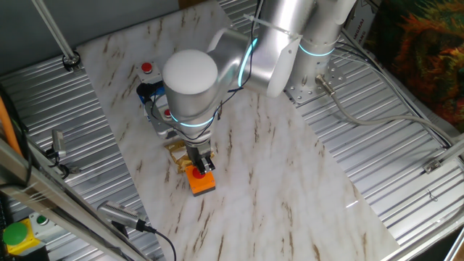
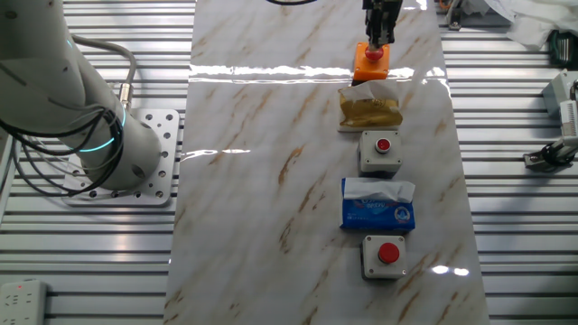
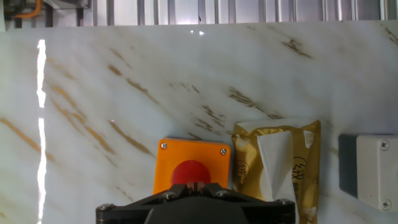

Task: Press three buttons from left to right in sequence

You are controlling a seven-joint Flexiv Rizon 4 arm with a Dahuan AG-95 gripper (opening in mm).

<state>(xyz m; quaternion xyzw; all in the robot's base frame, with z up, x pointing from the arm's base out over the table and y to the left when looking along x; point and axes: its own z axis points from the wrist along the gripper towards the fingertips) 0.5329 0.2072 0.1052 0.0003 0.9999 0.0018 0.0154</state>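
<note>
Three red-capped buttons stand in a row on the marble board. The orange-based button (image 1: 205, 183) (image 2: 368, 65) (image 3: 186, 160) is at one end. A grey-white button (image 2: 380, 151) stands in the middle; only its edge (image 3: 376, 171) shows in the hand view. Another grey-white button (image 2: 384, 255) (image 1: 147, 69) is at the other end. My gripper (image 1: 202, 167) (image 2: 378, 38) (image 3: 198, 185) points straight down over the orange button's red cap. Its fingertips are shut together, at or just above the cap; contact is not clear.
A gold tissue packet (image 2: 368, 108) (image 3: 277, 168) lies between the orange and middle buttons. A blue-and-white carton (image 2: 377, 206) lies between the two grey-white buttons. A green button on a yellow box (image 1: 16, 235) sits off the board (image 2: 271, 181). Ribbed metal surrounds the board.
</note>
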